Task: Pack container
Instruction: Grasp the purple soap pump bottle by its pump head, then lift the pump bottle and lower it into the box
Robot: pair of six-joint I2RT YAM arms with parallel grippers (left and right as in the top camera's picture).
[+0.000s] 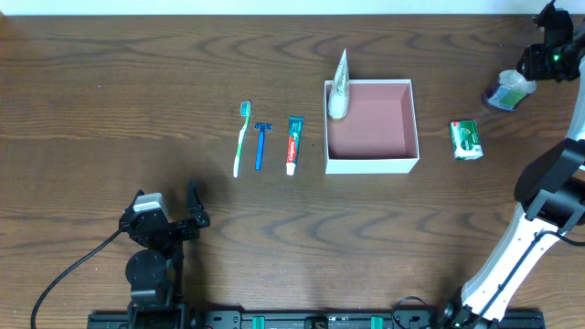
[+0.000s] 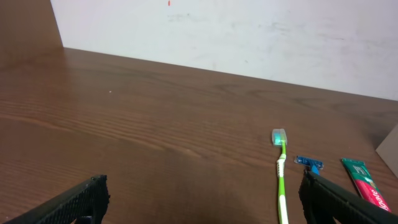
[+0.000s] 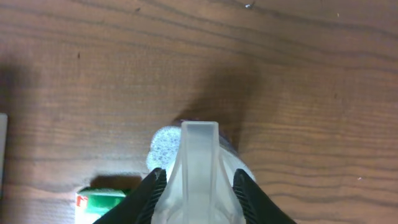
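- Brown wood-grain table (image 1: 91, 91) carries everything; the container (image 1: 372, 165) sits right of centre, white walls, dusty-pink floor, square to the table edges.
- Inside the container: one white tube (image 1: 339, 91), propped in the far-left corner, its crimped end rising above the rim. The rest of the pink floor is bare.
- Left of the container, in a row and apart from one another: toothpaste (image 1: 293, 142) just beside the left wall, then a blue razor (image 1: 261, 143), then a green toothbrush (image 1: 242, 137) farthest out. All three lie roughly parallel to that wall.
- Right of the container: a small green box (image 1: 466, 141), near the right wall but not touching it, with a strip of bare wood between.
- Farther right of the container and towards the far table edge: a translucent bottle (image 3: 199, 168), just beyond the green box.
- Right gripper (image 3: 200, 193): its black fingers (image 3: 153, 193) press against both sides of the translucent bottle, so the claw is clamped on it. Whether the bottle's base is on the wood cannot be told.
- Left gripper (image 2: 205, 208): jaws spread wide with nothing between them, raised well above the table, well left of the container on its near side and apart from the row of three.
- Open wood lies on the far side of the container and across the whole left part of the table.
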